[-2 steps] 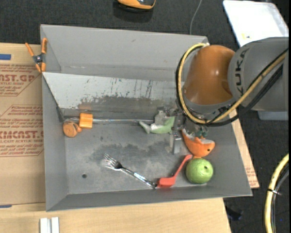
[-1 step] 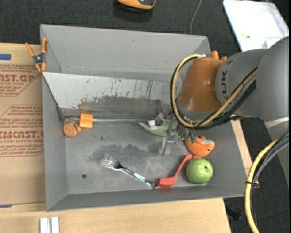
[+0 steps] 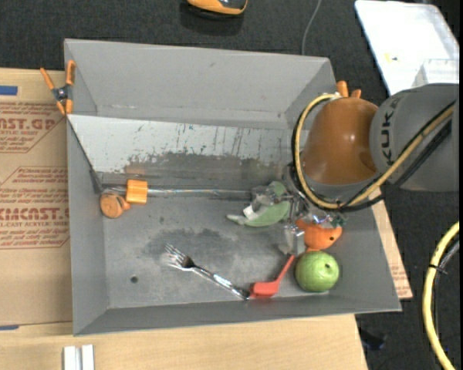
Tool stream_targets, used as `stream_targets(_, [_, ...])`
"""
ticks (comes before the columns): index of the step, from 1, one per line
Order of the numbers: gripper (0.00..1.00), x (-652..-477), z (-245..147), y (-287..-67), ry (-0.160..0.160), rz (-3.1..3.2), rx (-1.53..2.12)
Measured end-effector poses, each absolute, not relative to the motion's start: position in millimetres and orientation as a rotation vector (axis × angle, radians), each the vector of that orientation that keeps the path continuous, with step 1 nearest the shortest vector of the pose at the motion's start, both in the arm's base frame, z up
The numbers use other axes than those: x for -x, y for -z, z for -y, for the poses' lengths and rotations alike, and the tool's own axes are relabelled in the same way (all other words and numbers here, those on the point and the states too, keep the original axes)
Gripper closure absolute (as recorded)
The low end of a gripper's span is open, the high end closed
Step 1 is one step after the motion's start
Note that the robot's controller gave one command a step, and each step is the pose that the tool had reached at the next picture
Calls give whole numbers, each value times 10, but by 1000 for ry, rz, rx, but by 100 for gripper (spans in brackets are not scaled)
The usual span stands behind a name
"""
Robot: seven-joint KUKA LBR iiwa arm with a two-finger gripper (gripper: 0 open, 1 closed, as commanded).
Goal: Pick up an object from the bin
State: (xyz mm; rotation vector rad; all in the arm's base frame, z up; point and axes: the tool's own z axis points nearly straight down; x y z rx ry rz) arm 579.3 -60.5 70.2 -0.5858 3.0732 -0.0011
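Inspection finding, for your attention. The claw [image 3: 295,237] is low in the bin [image 3: 193,83], just up and to the left of the green apple [image 3: 318,272], which I take as the reference for all positions below. I cannot tell whether the claw is released or clenched: the arm's orange cover [image 3: 338,141] and its cables sit above it and hide the working end. Nothing can be confirmed as grasped.

Items nearest the claw:
- A small round orange thing [image 3: 324,236] lies directly above the apple, touching or very nearly touching it, and just right of the claw.
- A pale green and white crumpled thing [image 3: 262,213] lies up and to the left of the apple, on the far side of the claw.
- A silver fork lies flat, its handle end just left of the apple and its tines pointing away to the left.
- Two orange pieces [image 3: 123,198] rest well apart from the apple, far to its left against the foot of the bin's sloping wall.

Judgement: the items gather at the foot of the walls because the slopes feed loose things downward. The claw stands between the orange thing and the green and white one, so either could be the pick; you should not record which. The task is not yet done. The crowding round the apple is the chief risk: a close neighbour may be nudged or caught along with the chosen item.
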Motion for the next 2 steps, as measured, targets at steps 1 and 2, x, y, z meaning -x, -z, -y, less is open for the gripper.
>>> stream_targets(1, [0, -5825, 860, -699, -4, -3120, 166])
stream_targets(2, [100, -5866, 1390, -706, -33, -2864, 1228])
